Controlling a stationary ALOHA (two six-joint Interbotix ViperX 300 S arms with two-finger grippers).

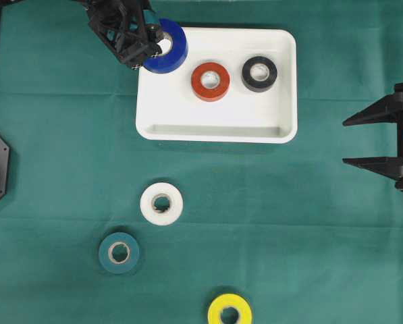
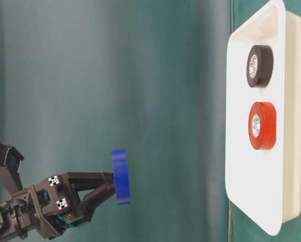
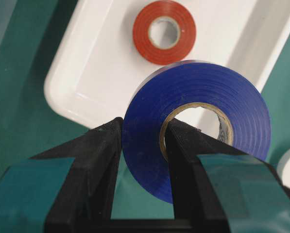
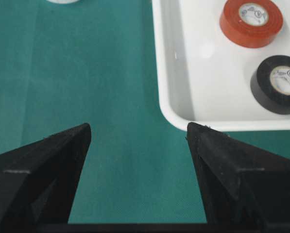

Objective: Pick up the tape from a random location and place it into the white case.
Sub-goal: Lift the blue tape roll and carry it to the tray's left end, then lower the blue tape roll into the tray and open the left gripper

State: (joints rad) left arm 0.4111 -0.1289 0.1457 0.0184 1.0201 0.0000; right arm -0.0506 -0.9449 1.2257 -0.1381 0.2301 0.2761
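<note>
The left claw (image 1: pixel 155 48) was clenched on the blue tape (image 1: pixel 167 46), one finger through the core and the other against the outer face, holding the roll in the air over the far left corner of the white case (image 1: pixel 218 131). The table-level view showed the roll well clear of the case floor, so it had not been set down yet. Inside the case, a red tape (image 1: pixel 210 81) and a black tape (image 1: pixel 259 73) already lay flat, side by side. Out on the green desk (image 1: pixel 309 223), a white tape (image 1: pixel 161 203), a teal tape (image 1: pixel 119 252) and a yellow tape (image 1: pixel 229 312) remained to be collected. The right claw (image 1: pixel 373 140) waited off to the side, jaws spread and holding nothing.
</note>
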